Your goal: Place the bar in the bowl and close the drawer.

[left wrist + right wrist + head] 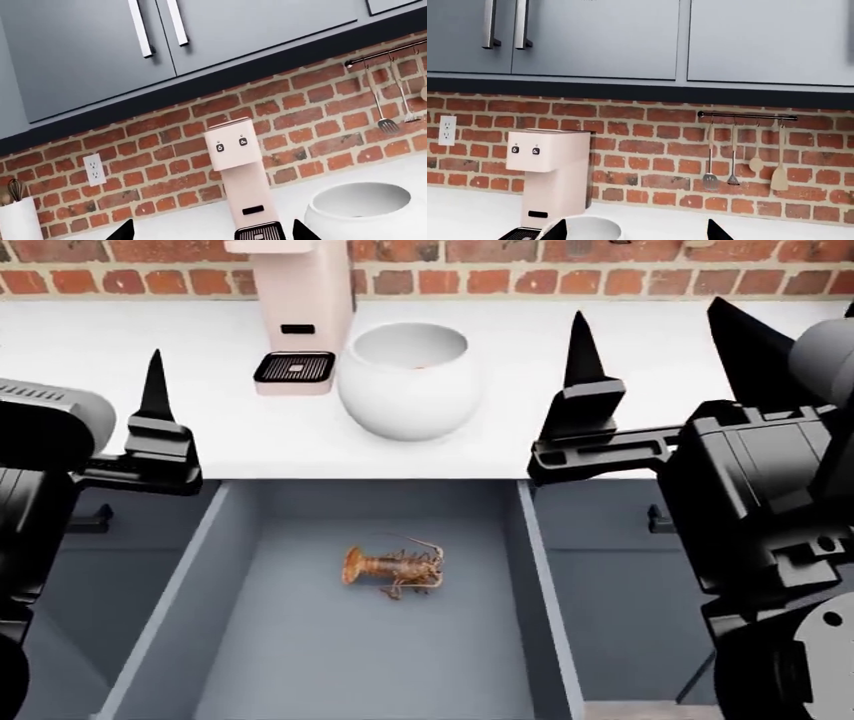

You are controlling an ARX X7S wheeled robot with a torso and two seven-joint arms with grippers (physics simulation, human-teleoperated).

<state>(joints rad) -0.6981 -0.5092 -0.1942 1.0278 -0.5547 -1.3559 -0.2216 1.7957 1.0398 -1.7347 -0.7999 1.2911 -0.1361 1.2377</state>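
Observation:
The white bowl (407,390) stands on the counter beside the pink coffee machine (304,300). A small reddish speck shows inside its mouth; I cannot tell what it is. The bar is not in view. The slate-grey drawer (220,560) is pulled open below the counter edge, with a lobster (394,568) lying on its floor. My left gripper (213,232) is open over the drawer's left side, facing the coffee machine (237,165) and the bowl (363,210). My right gripper (661,350) is open and empty above the drawer's right side, with the bowl (584,230) ahead of it.
A brick wall (647,150) backs the white counter (641,320), with grey upper cabinets (594,35) above. Utensils hang from a rail (747,116). A power outlet (94,169) and a white utensil holder (17,217) sit at the left.

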